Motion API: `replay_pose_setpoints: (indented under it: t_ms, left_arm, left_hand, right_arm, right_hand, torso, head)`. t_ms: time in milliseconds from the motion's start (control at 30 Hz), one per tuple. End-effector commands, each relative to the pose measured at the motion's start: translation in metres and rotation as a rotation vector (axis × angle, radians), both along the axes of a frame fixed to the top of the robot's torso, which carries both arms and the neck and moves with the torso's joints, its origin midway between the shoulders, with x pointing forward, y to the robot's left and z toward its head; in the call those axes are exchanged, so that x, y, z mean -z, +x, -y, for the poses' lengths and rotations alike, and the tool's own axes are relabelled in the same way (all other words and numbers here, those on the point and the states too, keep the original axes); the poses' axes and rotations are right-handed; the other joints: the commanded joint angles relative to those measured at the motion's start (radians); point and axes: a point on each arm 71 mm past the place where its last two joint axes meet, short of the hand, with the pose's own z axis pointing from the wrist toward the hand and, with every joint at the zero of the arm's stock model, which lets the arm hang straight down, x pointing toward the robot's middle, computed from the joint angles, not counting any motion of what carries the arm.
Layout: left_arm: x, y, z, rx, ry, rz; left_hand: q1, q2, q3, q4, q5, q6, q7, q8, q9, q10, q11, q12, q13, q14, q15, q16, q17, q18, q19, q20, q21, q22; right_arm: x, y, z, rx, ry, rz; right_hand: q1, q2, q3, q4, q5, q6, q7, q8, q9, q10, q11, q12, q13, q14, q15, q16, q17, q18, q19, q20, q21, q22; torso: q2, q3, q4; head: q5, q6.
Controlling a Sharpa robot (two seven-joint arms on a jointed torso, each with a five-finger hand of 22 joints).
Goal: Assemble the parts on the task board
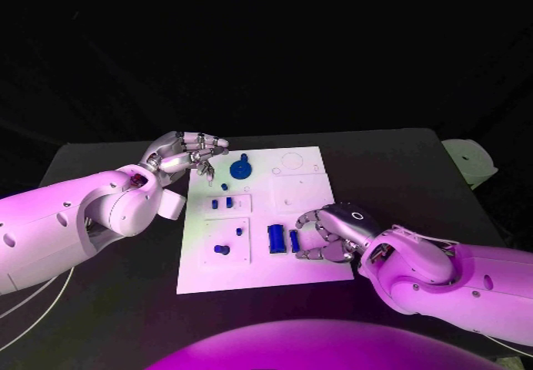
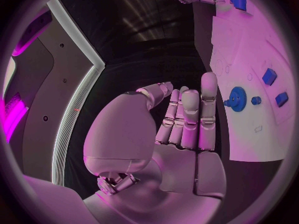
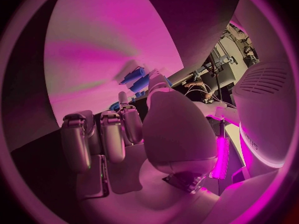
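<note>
Your three camera views
Head looks down on the desk (image 1: 111,158); wrist cameras sit close behind each hand; all share the task board (image 1: 266,223).

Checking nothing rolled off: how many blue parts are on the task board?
8 visible: a gear and small piece near the left hand, two small blocks mid-board, a knob, a small peg, and two long bars by the right hand, which may hide more.
</note>
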Motion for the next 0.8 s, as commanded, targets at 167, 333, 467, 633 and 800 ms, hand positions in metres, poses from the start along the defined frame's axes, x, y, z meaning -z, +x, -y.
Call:
replay_pose_setpoints:
  t_ms: [167, 333, 467, 633, 800]
  left_arm:
    - [-0.001, -0.001, 0.002, 0.018, -0.006, 0.004]
    - [-0.001, -0.001, 0.002, 0.018, -0.006, 0.004]
    - [-0.001, -0.001, 0.002, 0.019, -0.006, 0.004]
    - [-0.001, -0.001, 0.002, 0.02, -0.007, 0.003]
    - [-0.001, -0.001, 0.003, 0.021, -0.007, 0.003]
  left_hand:
    - [-0.006, -0.007, -0.001, 0.004, 0.004, -0.005, -0.001, 0.006, 0.001, -0.01, 0.0, 0.003, -0.001, -0.002, 0.002, 0.003, -0.001, 0.016, -0.002, 0.005, -0.004, -0.002]
    - [-0.006, -0.007, -0.001, 0.004, 0.004, -0.005, -0.001, 0.006, 0.001, -0.01, 0.0, 0.003, -0.001, -0.002, 0.002, 0.003, -0.001, 0.016, -0.002, 0.005, -0.004, -0.002]
    - [-0.006, -0.007, -0.001, 0.004, 0.004, -0.005, -0.001, 0.006, 0.001, -0.01, 0.0, 0.003, -0.001, -0.002, 0.002, 0.003, -0.001, 0.016, -0.002, 0.005, -0.004, -0.002]
    - [-0.006, -0.007, -0.001, 0.004, 0.004, -0.005, -0.001, 0.006, 0.001, -0.01, 0.0, 0.003, -0.001, -0.002, 0.002, 0.003, -0.001, 0.016, -0.002, 0.005, -0.004, -0.002]
    - [-0.006, -0.007, -0.001, 0.004, 0.004, -0.005, -0.001, 0.006, 0.001, -0.01, 0.0, 0.003, -0.001, -0.002, 0.002, 0.003, -0.001, 0.016, -0.002, 0.005, -0.004, -0.002]
  right_arm:
    - [-0.004, 0.003, 0.01, 0.049, 0.069, -0.012]
    - [-0.005, 0.004, 0.014, 0.067, 0.094, -0.011]
    - [-0.004, 0.005, 0.015, 0.072, 0.092, -0.027]
    - [0.0, 0.006, 0.013, 0.074, 0.069, -0.05]
    - [0.003, 0.008, 0.01, 0.074, 0.046, -0.065]
  right_hand:
    - [0.013, 0.052, -0.035, -0.003, -0.056, 0.078, -0.044, 0.16, 0.054, 0.009, -0.041, 0.016, 0.123, 0.092, -0.032, -0.004, 0.219, -0.014, 0.106, -0.025, 0.005, 0.263]
    - [0.017, 0.073, -0.073, 0.001, -0.123, 0.041, -0.111, 0.554, 0.301, 0.028, -0.096, 0.038, 0.136, 0.094, -0.083, -0.003, 0.223, -0.014, 0.106, -0.069, 0.005, 0.263]
    - [0.029, 0.091, -0.083, -0.003, -0.125, 0.011, -0.141, 0.724, 0.408, 0.04, -0.124, 0.051, 0.145, 0.095, -0.101, -0.002, 0.225, -0.014, 0.106, -0.09, 0.005, 0.263]
    - [0.038, 0.096, -0.086, -0.004, -0.124, 0.011, -0.149, 0.762, 0.43, 0.047, -0.131, 0.059, 0.151, 0.095, -0.107, -0.001, 0.227, -0.014, 0.106, -0.096, 0.005, 0.263]
    - [0.041, 0.097, -0.087, -0.004, -0.122, 0.01, -0.15, 0.765, 0.432, 0.048, -0.132, 0.06, 0.152, 0.096, -0.107, -0.001, 0.228, -0.014, 0.106, -0.097, 0.005, 0.263]
  torso:
    - [0.0, 0.0002, -0.0001]
    - [0.0, -0.0005, 0.0007]
    - [0.0, -0.0006, 0.0008]
    - [0.0, -0.0011, 0.0002]
    - [0.0, -0.0017, 0.0017]
  head:
    - [0.0, 0.0]
    - [0.0, -0.001]
    - [0.001, -0.001]
    - [0.002, -0.002]
    - [0.001, -0.002]
